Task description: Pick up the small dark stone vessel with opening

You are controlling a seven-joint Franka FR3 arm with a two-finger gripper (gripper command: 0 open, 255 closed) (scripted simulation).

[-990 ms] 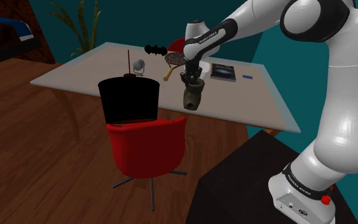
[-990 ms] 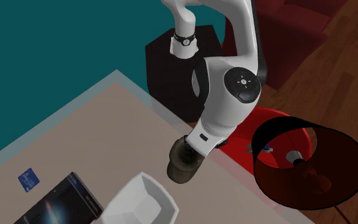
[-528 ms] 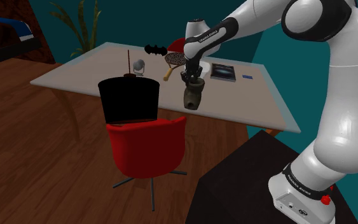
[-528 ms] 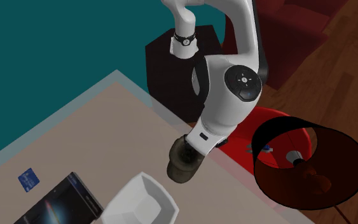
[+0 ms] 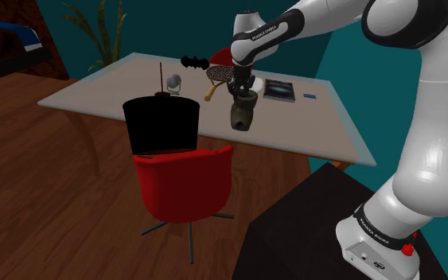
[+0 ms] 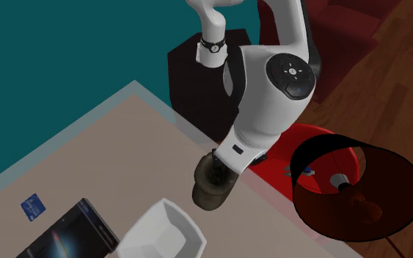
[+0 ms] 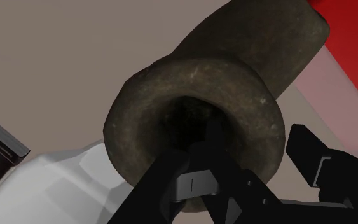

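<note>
Starting at the shoulder view's left, a black lampshade (image 5: 162, 126) stands before the pale counter (image 5: 111, 99), with a red chair (image 5: 186, 184) below it. Farther along the counter lie a small grey round object (image 5: 174, 81), a black bat-shaped thing (image 5: 193, 60) and a racket (image 5: 217, 76). Next comes the dark stone vessel (image 5: 241, 117), near the counter's front edge, hanging roughly upright under the tool (image 5: 242, 94) (mouth turned up toward the hand). From the wrist, the tool is clamped on the vessel's rim: one finger (image 7: 193, 183) reaches into the opening, the other (image 7: 320, 164) sits outside the wall. Whether the base touches the counter I cannot tell. Right of it lie a dark book (image 5: 278, 90) and a small blue card (image 5: 309, 96). In the second exterior view a white bowl (image 6: 164, 231) sits just beside the vessel.
</note>
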